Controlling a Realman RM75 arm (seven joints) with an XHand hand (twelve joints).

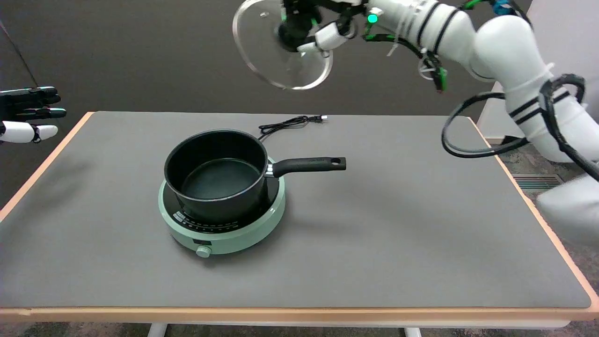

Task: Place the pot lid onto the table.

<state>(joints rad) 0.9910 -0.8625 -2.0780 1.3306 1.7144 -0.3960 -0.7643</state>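
A round glass pot lid (262, 51) hangs tilted high in the air at the top of the head view, well above the table's far side. My right hand (318, 25) grips the lid by its black knob, fingers wrapped around it. Below, an open black pot (217, 175) with a long black handle pointing right stands on a pale green hotplate (224, 229), left of the grey table's (421, 224) middle. The pot looks empty inside.
A black power cord (290, 122) with its plug lies behind the pot near the far edge. The idle left hand (28, 114) hovers at the upper left. Bare grey tabletop spreads to the right of the pot handle and in front of the hotplate.
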